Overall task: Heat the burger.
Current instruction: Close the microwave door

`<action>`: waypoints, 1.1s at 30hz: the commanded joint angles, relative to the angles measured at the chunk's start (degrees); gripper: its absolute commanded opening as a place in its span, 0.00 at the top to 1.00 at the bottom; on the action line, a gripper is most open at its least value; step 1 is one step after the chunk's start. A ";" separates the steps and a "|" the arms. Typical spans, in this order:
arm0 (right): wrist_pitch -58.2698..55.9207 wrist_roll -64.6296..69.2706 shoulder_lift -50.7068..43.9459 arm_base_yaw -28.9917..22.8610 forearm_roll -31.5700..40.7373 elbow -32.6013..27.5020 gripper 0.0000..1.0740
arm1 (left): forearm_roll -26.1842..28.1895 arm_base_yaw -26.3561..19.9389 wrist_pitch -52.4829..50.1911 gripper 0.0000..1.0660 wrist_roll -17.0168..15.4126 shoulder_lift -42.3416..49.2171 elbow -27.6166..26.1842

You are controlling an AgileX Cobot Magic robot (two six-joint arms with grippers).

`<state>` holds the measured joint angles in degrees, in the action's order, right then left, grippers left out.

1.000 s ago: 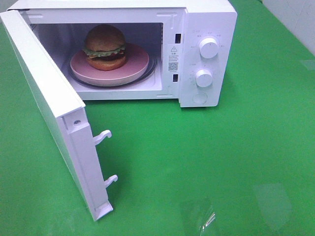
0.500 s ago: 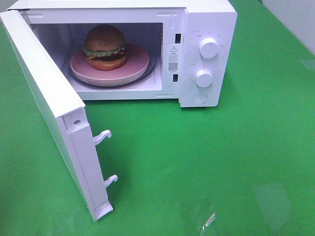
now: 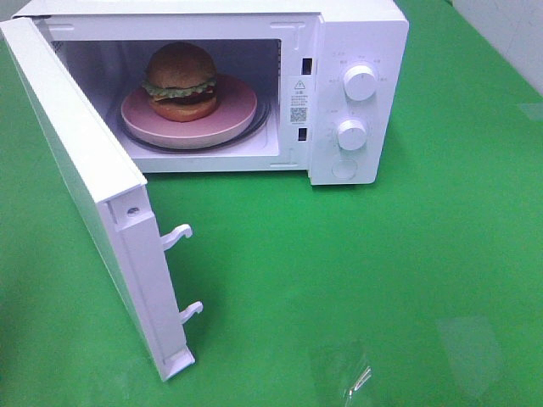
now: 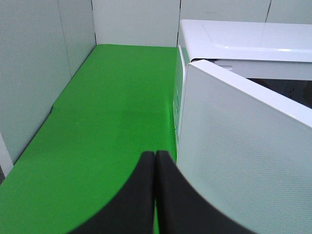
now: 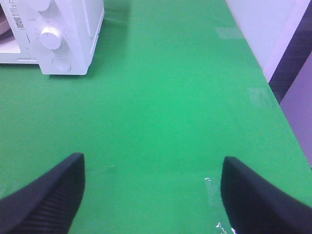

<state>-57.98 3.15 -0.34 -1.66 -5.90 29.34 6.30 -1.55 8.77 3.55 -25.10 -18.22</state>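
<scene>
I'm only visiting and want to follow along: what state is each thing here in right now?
Door, wide open.
Plate, lying flat inside the microwave.
Burger, whole, resting on the plate.
Left gripper, shut, holding nothing, beside the door's outer face.
Right gripper, open, empty, over the green mat.
</scene>
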 commanded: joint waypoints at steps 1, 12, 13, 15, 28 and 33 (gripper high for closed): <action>0.74 -0.17 -1.38 0.17 0.23 -0.17 0.29 | 0.57 0.34 -9.34 1.00 -0.40 -1.49 3.38; 0.74 -0.17 -1.38 0.17 0.23 -0.17 0.29 | 0.40 0.34 -25.38 1.00 -2.29 -8.08 10.03; 0.74 -0.17 -1.38 0.17 0.23 -0.17 0.29 | 0.40 0.34 -25.38 1.00 -2.29 -8.08 10.03; 0.74 -0.17 -1.38 0.17 0.23 -0.17 0.29 | -0.86 0.34 -25.67 1.00 -3.55 -10.54 10.03; 0.74 -0.17 -1.38 0.17 0.23 -0.17 0.29 | -13.92 0.74 -33.92 1.00 -14.09 -27.33 10.03; 0.74 -0.17 -1.38 0.17 0.23 -0.17 0.29 | -21.72 0.74 -38.45 1.00 -20.05 -32.03 10.03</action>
<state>-57.93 3.15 -0.34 -1.66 -5.90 29.34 -11.86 -1.15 -26.41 -12.95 -55.41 -8.25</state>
